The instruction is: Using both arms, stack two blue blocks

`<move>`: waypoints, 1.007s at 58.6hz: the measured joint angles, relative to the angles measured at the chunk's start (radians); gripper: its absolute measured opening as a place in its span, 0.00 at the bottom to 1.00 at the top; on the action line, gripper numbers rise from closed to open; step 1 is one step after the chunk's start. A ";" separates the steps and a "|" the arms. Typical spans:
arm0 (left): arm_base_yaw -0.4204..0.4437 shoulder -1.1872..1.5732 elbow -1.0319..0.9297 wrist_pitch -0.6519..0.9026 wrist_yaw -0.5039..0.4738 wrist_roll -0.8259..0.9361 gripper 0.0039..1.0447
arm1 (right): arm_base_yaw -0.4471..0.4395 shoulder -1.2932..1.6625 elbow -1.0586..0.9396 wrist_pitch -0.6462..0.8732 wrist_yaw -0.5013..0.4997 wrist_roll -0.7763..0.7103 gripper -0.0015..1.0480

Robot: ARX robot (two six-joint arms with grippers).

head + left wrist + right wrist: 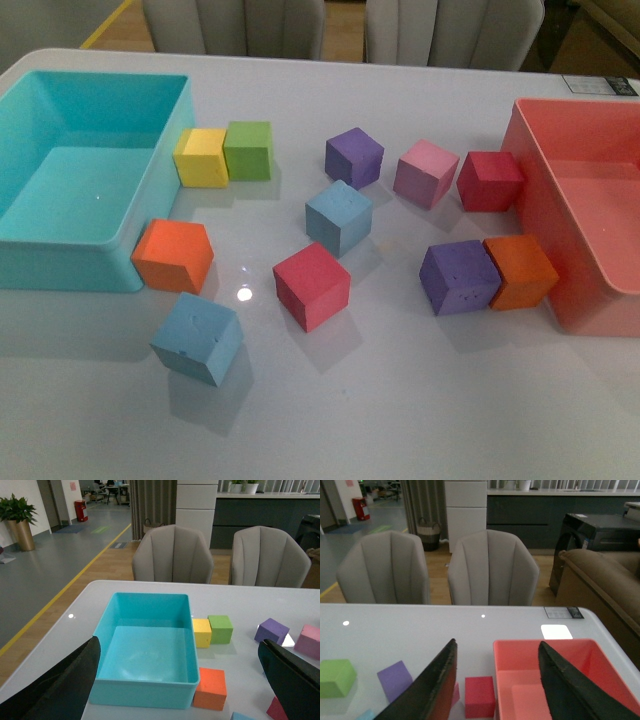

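- An open office room lies beyond the table: grey floor with a yellow line (75,575), a plant (17,510) in a gold pot, a brown sofa (600,585). Two grey chairs (172,555) stand at the far edge. A pink notice (73,486) on the far wall is too small to read.
- The white glossy table (400,420) carries everything.
- The turquoise bin (150,150) sits far left, cut off by the edge of the front view.
- The coral bin (530,170) sits far right, also cut off.
- The left hand (179,650), seen only from its own wrist camera, has its black fingers (75,680) spread wide with nothing between them. Only their tips show.
- The right hand (497,645) is likewise wide apart and holds nothing. One finger (435,685) hides part of a pink block.
- The middle blue block (338,217) stands in the centre of the table, close between the far purple block and the red block.
- The near blue block (198,338) sits front left, closest to the robot, near the left orange block (173,255), which rests by the turquoise bin's near corner.
- The yellow block (202,157) and green block (248,150) touch side by side against that bin.
- The red block (312,285) lies between the two blue ones.
- The far purple block (353,157), pink block (425,173) and dark red block (490,180) form a loose row.
- The near purple block (459,276) touches the right orange block (520,270), just beside the coral bin.
- A label (562,612) lies at the table's far right corner, its print unreadable.
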 joint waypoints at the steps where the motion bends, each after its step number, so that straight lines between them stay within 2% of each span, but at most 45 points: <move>1: 0.000 0.000 0.000 0.000 0.000 0.000 0.92 | -0.005 -0.010 -0.017 0.000 -0.006 0.000 0.28; 9: 0.000 0.000 0.000 0.000 -0.001 0.000 0.92 | -0.038 -0.101 -0.108 -0.012 -0.040 0.002 0.05; 11: 0.000 0.000 0.000 0.000 -0.001 0.000 0.92 | -0.043 -0.124 -0.123 -0.015 -0.048 0.000 0.02; 28: 0.000 0.000 0.000 0.000 -0.001 0.000 0.92 | -0.095 -0.308 -0.245 -0.077 -0.093 0.003 0.02; 32: 0.000 0.000 0.000 0.000 -0.001 0.000 0.92 | -0.138 -0.327 -0.280 -0.053 -0.158 0.004 0.02; 37: 0.000 0.000 0.000 0.000 -0.001 0.000 0.92 | -0.170 -0.388 -0.309 -0.104 -0.166 0.005 0.02; 59: 0.000 0.000 0.000 0.000 -0.001 0.000 0.92 | -0.172 -0.691 -0.339 -0.357 -0.170 0.005 0.02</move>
